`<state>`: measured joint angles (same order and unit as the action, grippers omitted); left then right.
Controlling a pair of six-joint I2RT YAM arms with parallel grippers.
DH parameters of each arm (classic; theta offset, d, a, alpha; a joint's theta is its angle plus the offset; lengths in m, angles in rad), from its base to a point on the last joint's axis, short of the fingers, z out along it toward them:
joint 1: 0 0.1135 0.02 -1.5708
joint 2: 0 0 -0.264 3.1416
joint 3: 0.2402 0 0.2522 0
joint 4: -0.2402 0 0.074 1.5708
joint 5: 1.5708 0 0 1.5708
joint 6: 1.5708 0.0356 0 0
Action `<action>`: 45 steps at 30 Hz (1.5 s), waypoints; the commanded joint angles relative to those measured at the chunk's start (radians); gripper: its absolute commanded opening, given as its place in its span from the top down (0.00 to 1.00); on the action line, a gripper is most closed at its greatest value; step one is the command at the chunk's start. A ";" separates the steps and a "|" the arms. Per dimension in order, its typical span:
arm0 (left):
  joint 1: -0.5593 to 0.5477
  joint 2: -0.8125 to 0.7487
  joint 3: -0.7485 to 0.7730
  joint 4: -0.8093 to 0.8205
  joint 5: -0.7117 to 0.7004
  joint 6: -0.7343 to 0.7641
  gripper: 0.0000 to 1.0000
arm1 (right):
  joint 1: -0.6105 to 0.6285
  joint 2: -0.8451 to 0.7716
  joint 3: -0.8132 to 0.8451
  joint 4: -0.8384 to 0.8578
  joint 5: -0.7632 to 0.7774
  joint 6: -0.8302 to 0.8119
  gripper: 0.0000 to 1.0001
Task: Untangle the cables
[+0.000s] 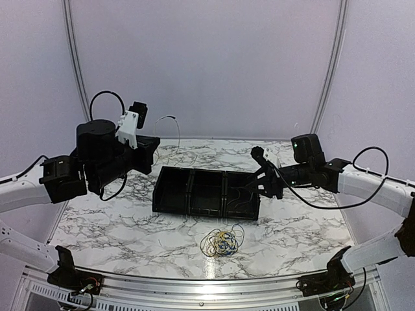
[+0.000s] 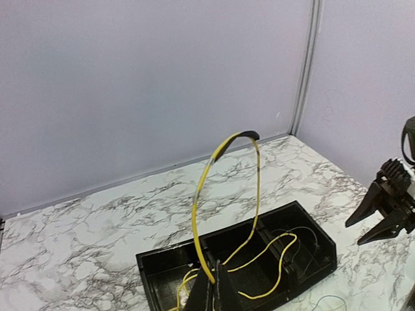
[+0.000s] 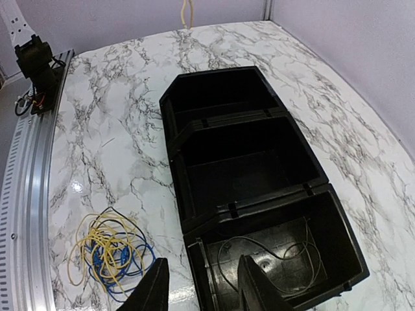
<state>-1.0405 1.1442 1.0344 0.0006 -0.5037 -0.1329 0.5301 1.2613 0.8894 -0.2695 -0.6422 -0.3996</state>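
Observation:
A small tangle of thin yellow and blue cables (image 1: 222, 241) lies on the marble table in front of the black tray (image 1: 170, 170). My left gripper (image 1: 152, 146) is raised high above the tray's left end. It is shut (image 2: 217, 285) on one yellow cable (image 2: 194, 217) that arches up and hangs in the air above the tray (image 2: 320, 239). My right gripper (image 1: 262, 172) hovers over the tray's right end, open (image 3: 201, 291), with nothing between its fingers. Under it a thin wire (image 3: 253, 241) lies coiled in the end compartment. The tangle (image 3: 107, 253) sits to the left of the fingers.
The tray (image 3: 172, 139) has three compartments side by side. Curved white walls close the table at the back and sides. A metal rail (image 1: 194, 288) with the arm bases runs along the near edge.

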 commanded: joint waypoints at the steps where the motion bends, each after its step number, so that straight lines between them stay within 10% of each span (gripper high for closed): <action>1: 0.040 -0.008 0.005 -0.135 -0.069 -0.034 1.00 | -0.078 -0.048 -0.107 0.118 -0.040 0.010 0.63; 22: 0.084 0.375 0.151 -0.259 -0.144 0.017 1.00 | -0.162 -0.083 -0.138 0.110 0.038 -0.077 0.63; 45: 0.293 0.463 -0.047 0.084 0.274 -0.214 1.00 | -0.164 -0.065 -0.141 0.106 0.041 -0.097 0.62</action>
<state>-0.7574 1.6356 1.0065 -0.0204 -0.3199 -0.2966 0.3763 1.1980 0.7433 -0.1741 -0.6102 -0.4839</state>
